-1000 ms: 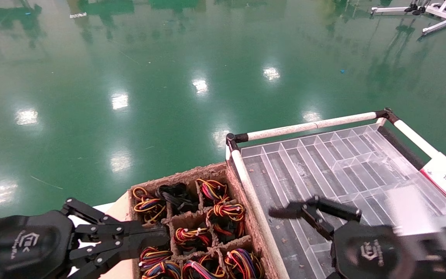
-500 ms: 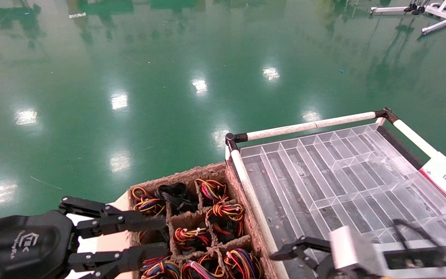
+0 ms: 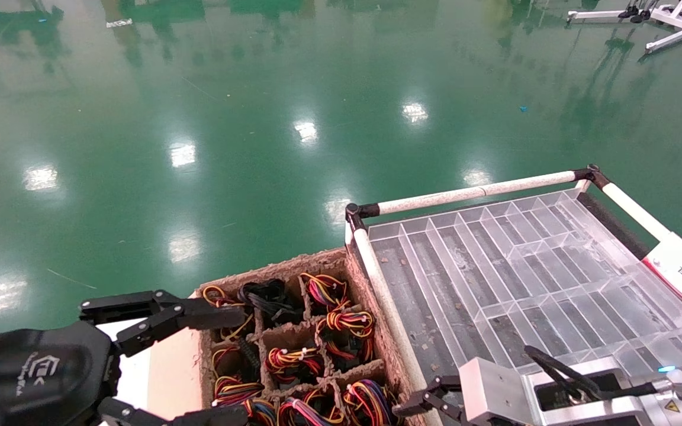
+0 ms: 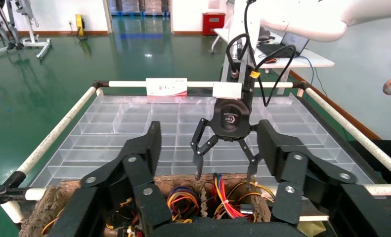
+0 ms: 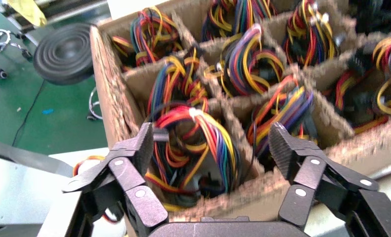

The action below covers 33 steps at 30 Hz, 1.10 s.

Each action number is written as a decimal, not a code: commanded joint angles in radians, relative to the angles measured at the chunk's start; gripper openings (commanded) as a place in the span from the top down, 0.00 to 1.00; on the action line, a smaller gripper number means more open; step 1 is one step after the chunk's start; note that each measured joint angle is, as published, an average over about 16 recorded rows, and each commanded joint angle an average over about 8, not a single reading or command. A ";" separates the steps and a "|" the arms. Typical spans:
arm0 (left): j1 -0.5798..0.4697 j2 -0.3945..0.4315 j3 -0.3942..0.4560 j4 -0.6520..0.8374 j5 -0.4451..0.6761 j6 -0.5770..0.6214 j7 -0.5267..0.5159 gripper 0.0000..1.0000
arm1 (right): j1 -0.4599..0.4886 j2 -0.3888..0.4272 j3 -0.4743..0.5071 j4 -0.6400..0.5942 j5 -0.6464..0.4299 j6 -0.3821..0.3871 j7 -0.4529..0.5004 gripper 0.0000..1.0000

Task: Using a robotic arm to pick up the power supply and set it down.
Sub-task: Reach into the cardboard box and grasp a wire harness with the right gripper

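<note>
Several power supplies stand in a brown cardboard box [image 3: 370, 278] with compartments, each showing mainly its tied bundle of red, yellow, black and blue wires. My right gripper [image 5: 213, 145] is open above the box's near right corner. Its fingers [image 5: 143, 143] stand on either side of one power supply [image 5: 195, 140], not touching it. In the head view that power supply [image 3: 370, 402] lies beside the right gripper [image 3: 421, 405], which the silver wrist mostly hides. My left gripper [image 3: 228, 367] hangs half open over the box's left side, holding nothing. The left wrist view shows the right gripper [image 4: 225, 170] facing it.
A clear plastic divider tray [image 3: 512, 260] fills a cart with white rails [image 3: 471, 192] to the right of the box. One compartment holds an all-black cable bundle [image 3: 267, 299]. Green floor lies beyond. A white table [image 4: 282, 49] stands behind the cart.
My right gripper has dropped to the box's near right corner. The left gripper's fingers have spread from nearly together to half open.
</note>
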 commanded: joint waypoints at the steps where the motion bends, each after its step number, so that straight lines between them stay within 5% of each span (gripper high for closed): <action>1: 0.000 0.000 0.000 0.000 0.000 0.000 0.000 0.00 | 0.004 0.003 -0.010 0.003 -0.008 0.001 0.006 1.00; 33: 0.000 0.000 0.000 0.000 0.000 0.000 0.000 0.00 | 0.079 0.012 -0.060 -0.041 -0.025 0.000 -0.010 1.00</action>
